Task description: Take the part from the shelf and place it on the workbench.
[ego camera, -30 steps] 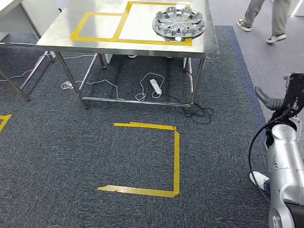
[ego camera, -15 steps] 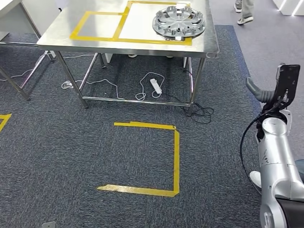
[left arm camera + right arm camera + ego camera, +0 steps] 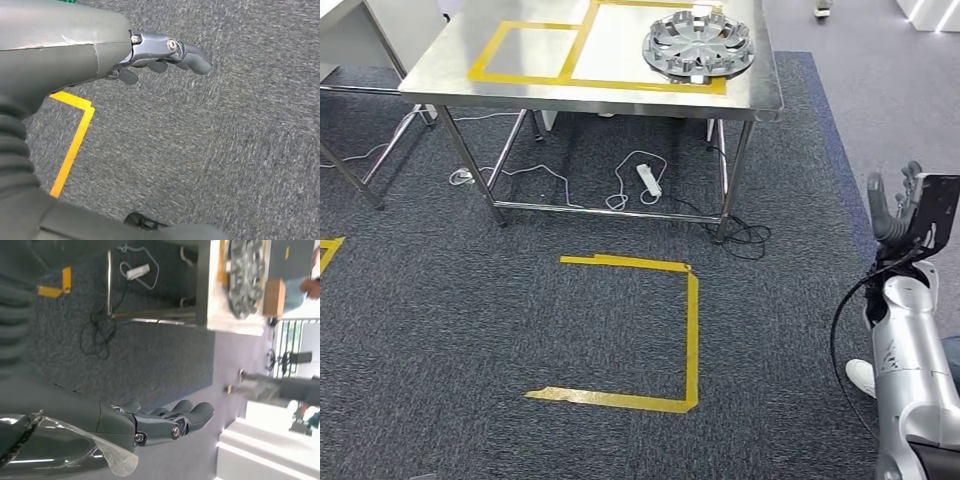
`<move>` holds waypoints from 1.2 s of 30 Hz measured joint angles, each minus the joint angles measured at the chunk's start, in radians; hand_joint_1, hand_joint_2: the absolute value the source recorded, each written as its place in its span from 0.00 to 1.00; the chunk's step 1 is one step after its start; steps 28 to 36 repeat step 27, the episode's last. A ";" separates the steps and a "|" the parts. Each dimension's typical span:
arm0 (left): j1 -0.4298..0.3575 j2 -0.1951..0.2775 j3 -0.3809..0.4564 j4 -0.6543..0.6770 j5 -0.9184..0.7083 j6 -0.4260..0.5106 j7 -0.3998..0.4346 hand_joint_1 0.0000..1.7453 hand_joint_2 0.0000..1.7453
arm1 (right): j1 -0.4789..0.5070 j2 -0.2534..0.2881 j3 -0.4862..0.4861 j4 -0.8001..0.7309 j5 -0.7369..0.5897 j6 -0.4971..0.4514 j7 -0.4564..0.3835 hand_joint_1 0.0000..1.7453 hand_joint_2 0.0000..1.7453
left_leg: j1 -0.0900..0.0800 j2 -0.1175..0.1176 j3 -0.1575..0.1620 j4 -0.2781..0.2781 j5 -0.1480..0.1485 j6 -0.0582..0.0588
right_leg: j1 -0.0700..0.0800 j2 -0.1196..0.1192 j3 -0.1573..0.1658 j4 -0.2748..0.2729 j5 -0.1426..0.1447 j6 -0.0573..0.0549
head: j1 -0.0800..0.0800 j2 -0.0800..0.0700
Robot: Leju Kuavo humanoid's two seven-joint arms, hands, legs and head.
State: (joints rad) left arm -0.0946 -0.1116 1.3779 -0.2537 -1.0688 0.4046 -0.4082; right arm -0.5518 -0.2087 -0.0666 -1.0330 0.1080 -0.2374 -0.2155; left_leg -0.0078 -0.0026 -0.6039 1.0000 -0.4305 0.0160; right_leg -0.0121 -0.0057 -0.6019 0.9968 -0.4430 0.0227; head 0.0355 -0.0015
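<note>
Task status: the bench stands at 12 o'clock in the head view, a steel top marked with yellow tape frames. The part, a silver wheel cover, lies flat on the bench top inside the right-hand taped frame, near the bench's right edge. It touches no robot hand. Judged from this layout, the placement is complete: the part is on the workbench and released. What is left, if anything, is to bring the arms to rest; a shelf cannot be made out in these views.

Floor: dark carpet with a yellow taped outline at 6 o'clock of the bench. A white power strip and cables lie under the bench.

Right arm: the silver forearm rises from 5 o'clock in the head view, well apart from the bench. The right robot hand is raised at 3 o'clock, fingers pointing up. In the right wrist view its fingers are extended, side by side, and hold nothing.

Left arm: in the left wrist view the left robot hand hangs over carpet, fingers loosely extended, nothing held.
</note>
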 joint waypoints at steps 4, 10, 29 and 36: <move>0.000 -0.001 0.000 0.000 -0.001 0.000 0.000 0.00 0.00 | 0.016 -0.009 -0.010 -0.001 -0.001 0.005 0.002 0.00 0.00 | 0.000 0.000 0.000 0.000 0.000 0.000 | 0.000 0.001 -0.001 0.000 0.000 0.000 | 0.000 0.000; 0.002 -0.002 0.000 0.000 0.001 0.005 0.006 0.00 0.00 | 0.047 -0.018 -0.026 -0.017 -0.003 -0.010 0.004 0.00 0.00 | 0.000 0.000 0.000 0.000 0.001 0.001 | 0.000 0.000 -0.001 0.000 0.000 0.000 | 0.000 0.000; 0.001 -0.004 -0.001 0.000 0.008 0.000 0.004 0.00 1.00 | 0.106 -0.033 -0.045 -0.046 0.047 -0.064 0.029 0.00 1.00 | 0.000 0.001 -0.001 0.000 0.001 0.001 | 0.000 0.001 -0.001 0.000 0.001 0.000 | 0.000 0.000; 0.001 -0.004 -0.001 0.000 0.008 0.000 0.004 0.00 1.00 | 0.106 -0.033 -0.045 -0.046 0.047 -0.064 0.029 0.00 1.00 | 0.000 0.001 -0.001 0.000 0.001 0.001 | 0.000 0.001 -0.001 0.000 0.001 0.000 | 0.000 0.000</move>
